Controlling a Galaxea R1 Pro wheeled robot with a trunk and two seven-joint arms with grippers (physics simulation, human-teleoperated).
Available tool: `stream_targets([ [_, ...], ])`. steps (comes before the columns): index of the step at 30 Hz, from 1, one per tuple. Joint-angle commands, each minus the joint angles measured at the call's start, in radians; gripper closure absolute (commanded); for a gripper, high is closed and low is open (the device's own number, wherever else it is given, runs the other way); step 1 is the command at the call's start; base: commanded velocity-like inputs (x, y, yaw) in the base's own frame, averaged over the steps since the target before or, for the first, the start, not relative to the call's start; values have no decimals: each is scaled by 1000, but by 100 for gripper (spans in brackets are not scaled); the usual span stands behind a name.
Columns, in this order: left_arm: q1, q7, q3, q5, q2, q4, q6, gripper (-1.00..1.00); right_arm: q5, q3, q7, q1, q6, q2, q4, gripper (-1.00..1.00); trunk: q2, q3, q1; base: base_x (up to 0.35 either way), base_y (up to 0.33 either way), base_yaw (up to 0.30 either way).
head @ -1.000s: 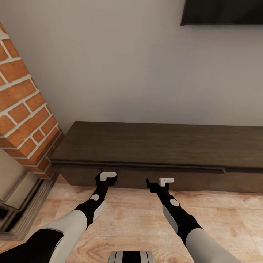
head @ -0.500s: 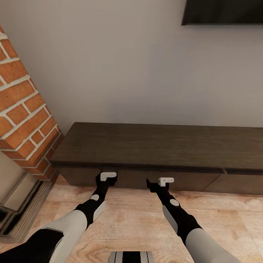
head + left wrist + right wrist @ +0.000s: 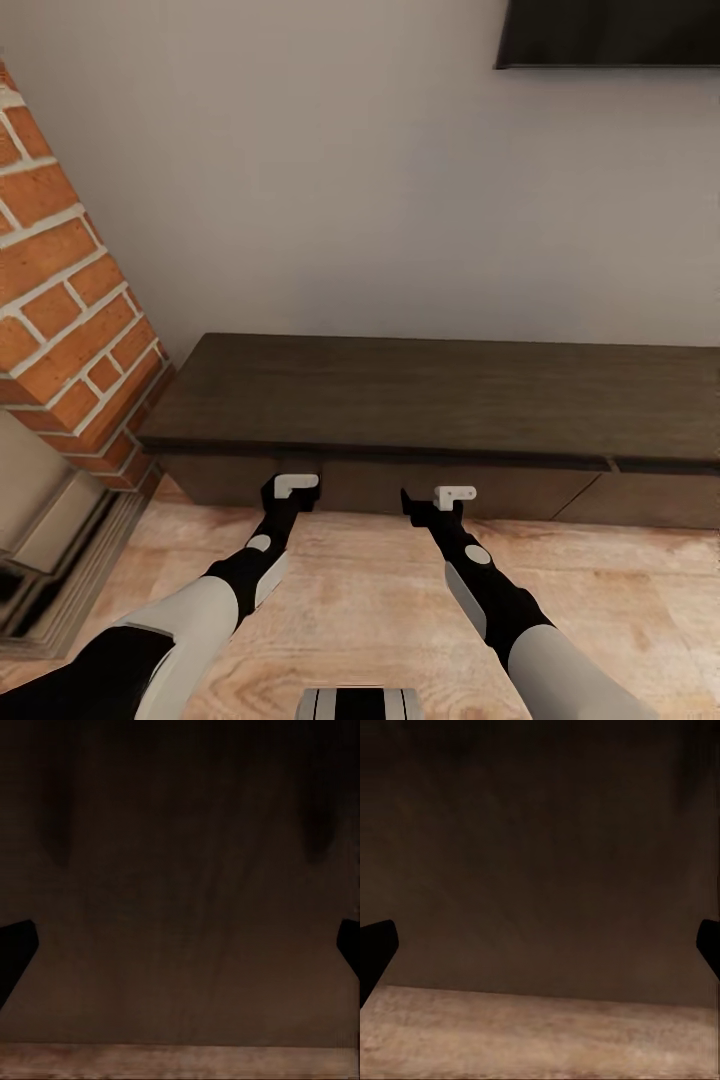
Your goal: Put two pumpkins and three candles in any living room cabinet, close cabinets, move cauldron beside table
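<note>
The long low dark-brown cabinet point(image 3: 430, 395) stands against the wall, with its drawer fronts flush. My left gripper point(image 3: 295, 488) and right gripper point(image 3: 440, 497) are held low, side by side, right at the left drawer front. In the left wrist view the dark drawer front point(image 3: 180, 870) is very close, and the left gripper point(image 3: 180, 952) is open with its fingertips point(image 3: 13, 952) spread wide. The right wrist view has the same dark front point(image 3: 540, 855), and the right gripper point(image 3: 540, 952) is open and holds nothing. The pumpkins, candles, cauldron and table are out of view.
A red brick fireplace point(image 3: 60, 290) juts out at the left, close to the cabinet's end. A dark wall-mounted screen point(image 3: 610, 30) hangs at the upper right. Light wood floor point(image 3: 370, 610) lies under both arms.
The left drawer front, which stuck out a little from the cabinet a second ago, has slid in and now sits flush. Both grippers keep the same place in the picture.
</note>
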Motion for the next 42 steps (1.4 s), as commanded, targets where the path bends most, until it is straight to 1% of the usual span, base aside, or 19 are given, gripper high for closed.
stream_targets([
  [1, 0, 5, -9, 8, 0, 2, -3, -100, -11, 4, -1, -1, -5, -1, 1, -100, 0, -1, -1, -234, 0, 0],
  [17, -1, 4, -10, 9, -2, 3, 5, -100, -11, 5, -1, -1, 0, -1, 3, -100, 0, -1, -1, -291, 0, 0],
  [19, 0, 4, -9, 9, -2, 3, 19, -100, -11, 5, -1, -1, 2, -1, 3, -100, 0, -1, -1, -205, 0, 0],
  [23, 0, 4, -7, 9, -1, 3, 41, -100, -11, 6, -1, -1, 4, -1, 3, -100, 0, -1, -1, -71, 0, 0],
  [33, 0, 5, -3, 14, 0, 4, 48, -100, -11, 6, -1, -1, 9, -1, 3, -100, 0, -1, -1, -6, 0, 0],
  [35, 0, 1, -3, 15, 2, 8, 52, -100, -11, 7, -1, -1, 41, -1, 3, -100, 0, 0, -1, 0, 0, 6],
  [37, 0, 0, -3, 16, 6, 38, 94, -100, -9, 7, -1, -1, 108, -1, 3, -100, 0, 2, -1, 0, 0, 35],
  [38, 0, -1, -3, 16, 7, 42, 103, -100, -9, 7, -1, -1, 131, -1, 3, -100, 0, 4, -1, 0, 0, 13],
  [42, 0, -1, 0, 22, 9, 47, 109, -100, -9, 7, -1, -1, 177, -1, 6, -100, 0, 10, -1, 0, 0, 6],
])
